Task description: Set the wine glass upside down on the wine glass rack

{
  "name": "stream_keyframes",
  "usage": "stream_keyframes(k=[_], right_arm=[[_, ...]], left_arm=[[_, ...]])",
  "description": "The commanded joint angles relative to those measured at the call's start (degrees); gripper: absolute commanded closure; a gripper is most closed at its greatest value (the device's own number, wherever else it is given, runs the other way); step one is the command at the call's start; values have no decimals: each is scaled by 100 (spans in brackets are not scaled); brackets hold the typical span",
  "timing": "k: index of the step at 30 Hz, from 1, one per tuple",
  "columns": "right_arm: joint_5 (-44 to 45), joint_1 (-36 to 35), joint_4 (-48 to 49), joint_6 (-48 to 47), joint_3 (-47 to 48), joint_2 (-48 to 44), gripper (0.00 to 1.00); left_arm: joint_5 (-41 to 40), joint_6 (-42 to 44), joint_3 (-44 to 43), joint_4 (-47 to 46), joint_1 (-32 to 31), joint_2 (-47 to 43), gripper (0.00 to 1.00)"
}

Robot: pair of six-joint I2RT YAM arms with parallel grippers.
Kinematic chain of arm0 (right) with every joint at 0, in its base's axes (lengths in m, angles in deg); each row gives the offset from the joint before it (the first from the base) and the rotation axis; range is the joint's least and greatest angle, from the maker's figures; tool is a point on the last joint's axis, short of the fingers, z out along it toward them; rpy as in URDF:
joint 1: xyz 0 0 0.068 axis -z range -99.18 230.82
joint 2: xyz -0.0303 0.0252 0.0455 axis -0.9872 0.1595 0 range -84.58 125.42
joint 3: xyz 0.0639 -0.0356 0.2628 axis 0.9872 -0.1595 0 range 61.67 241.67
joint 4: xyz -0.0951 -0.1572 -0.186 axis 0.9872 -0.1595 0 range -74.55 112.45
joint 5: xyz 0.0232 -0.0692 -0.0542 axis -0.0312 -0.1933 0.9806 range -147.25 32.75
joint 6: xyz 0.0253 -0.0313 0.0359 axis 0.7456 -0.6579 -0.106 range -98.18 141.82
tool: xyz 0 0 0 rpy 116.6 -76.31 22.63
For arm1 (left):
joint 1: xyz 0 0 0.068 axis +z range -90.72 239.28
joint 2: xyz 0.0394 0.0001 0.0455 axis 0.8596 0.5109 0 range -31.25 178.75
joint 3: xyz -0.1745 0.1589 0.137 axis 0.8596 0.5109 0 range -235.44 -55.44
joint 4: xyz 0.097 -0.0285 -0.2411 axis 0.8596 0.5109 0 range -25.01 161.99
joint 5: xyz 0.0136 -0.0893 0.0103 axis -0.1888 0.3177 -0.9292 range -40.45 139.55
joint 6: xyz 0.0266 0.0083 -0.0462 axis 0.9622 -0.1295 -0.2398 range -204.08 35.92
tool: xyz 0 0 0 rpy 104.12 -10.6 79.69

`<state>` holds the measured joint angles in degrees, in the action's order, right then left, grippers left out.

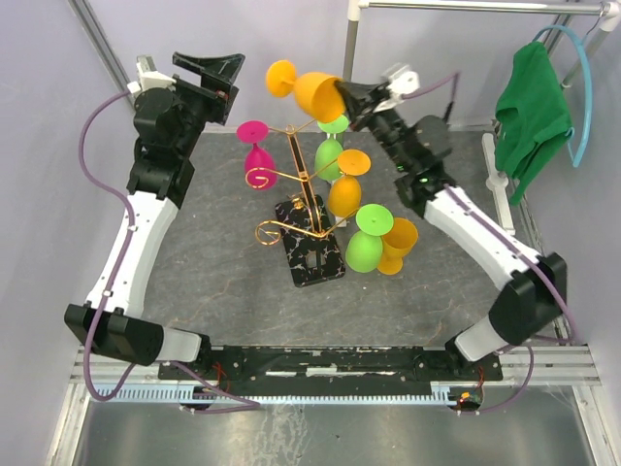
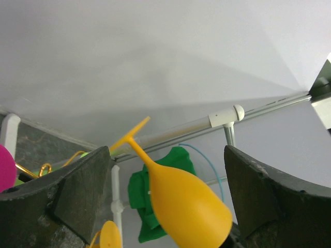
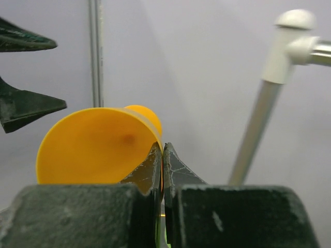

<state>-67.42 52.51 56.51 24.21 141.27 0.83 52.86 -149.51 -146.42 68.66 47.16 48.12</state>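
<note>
The orange wine glass (image 1: pixel 315 92) is held in the air above the gold wine glass rack (image 1: pixel 294 165), lying on its side with its foot pointing left. My right gripper (image 1: pixel 346 97) is shut on its rim; in the right wrist view the jaws (image 3: pixel 162 149) pinch the thin rim of the bowl (image 3: pixel 93 147). My left gripper (image 1: pixel 215 80) is open and empty, left of the glass's foot. In the left wrist view the glass (image 2: pixel 186 204) shows between my open fingers (image 2: pixel 77 199), apart from them. The rack stands on its black marbled base (image 1: pixel 312 260).
Several glasses hang upside down on the rack: a pink one (image 1: pixel 258 160), green ones (image 1: pixel 329 155) (image 1: pixel 366 245) and orange ones (image 1: pixel 344 192) (image 1: pixel 397 243). A white pole stand (image 1: pixel 353 39) with a green shirt (image 1: pixel 532 112) on a blue hanger stands at the back right.
</note>
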Motion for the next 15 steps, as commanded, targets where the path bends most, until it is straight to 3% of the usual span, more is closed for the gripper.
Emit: stream_keyframes(k=[1, 9, 15], right_arm=[[277, -534, 1346, -855, 511, 466, 99], [551, -995, 2088, -1623, 821, 1210, 99], [395, -1075, 2226, -1609, 770, 1287, 99]], left_arm=[[-111, -1303, 336, -538, -115, -282, 4], [-135, -1833, 681, -608, -176, -379, 6], [-112, -1986, 767, -704, -183, -267, 11]])
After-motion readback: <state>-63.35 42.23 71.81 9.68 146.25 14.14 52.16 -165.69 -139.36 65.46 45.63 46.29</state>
